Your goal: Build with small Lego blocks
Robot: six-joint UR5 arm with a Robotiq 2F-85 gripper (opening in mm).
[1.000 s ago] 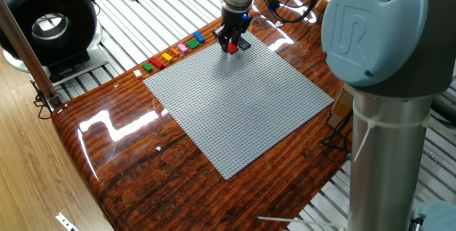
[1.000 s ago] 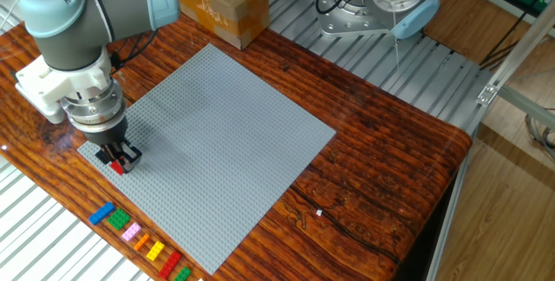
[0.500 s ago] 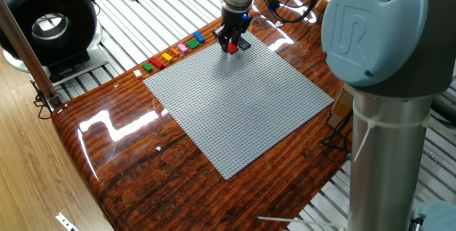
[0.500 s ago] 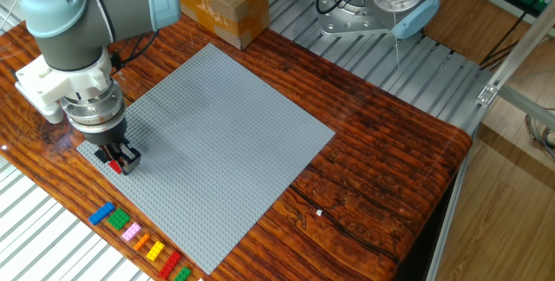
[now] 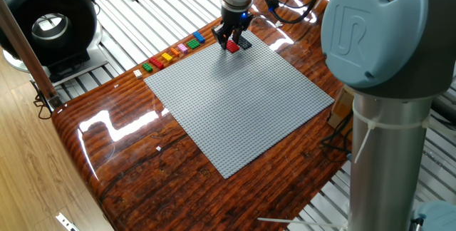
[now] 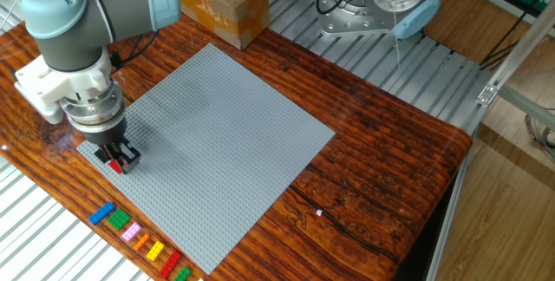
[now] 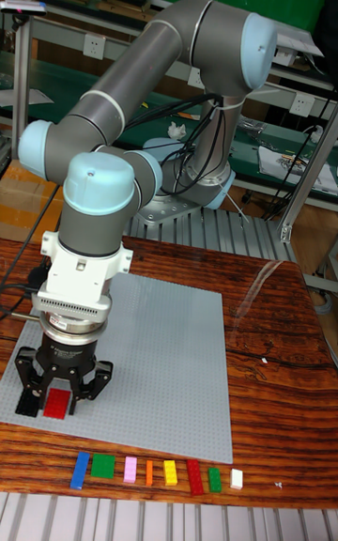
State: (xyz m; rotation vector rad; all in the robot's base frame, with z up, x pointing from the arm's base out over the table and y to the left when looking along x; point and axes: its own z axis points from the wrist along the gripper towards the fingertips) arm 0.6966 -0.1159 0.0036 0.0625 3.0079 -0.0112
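Over the grey baseplate's [image 5: 242, 103] 12 o'clock corner, in one fixed view, we see the gripper [image 5: 231, 45] with half-open fingers around a red brick [image 5: 232, 46]; loose small Lego blocks [image 5: 171, 54] line the wood toward 10 o'clock.

From the other fixed view, our gripper [image 6: 116, 160] stands open around the red brick [image 6: 115, 166] at the plate's [image 6: 217, 142] 9 o'clock corner, the block row [image 6: 143, 242] toward 6 o'clock.

Looking at the tall fixed view, we find the gripper [image 7: 58, 402] open around the red brick [image 7: 58, 402] on the plate [image 7: 160, 372], the blocks [image 7: 150, 471] below.

A big grey plate [image 6: 217, 151] lies flat on my brown wooden table [image 6: 381, 177]. A cardboard box [image 6: 221, 3] sits just behind the plate's far corner.
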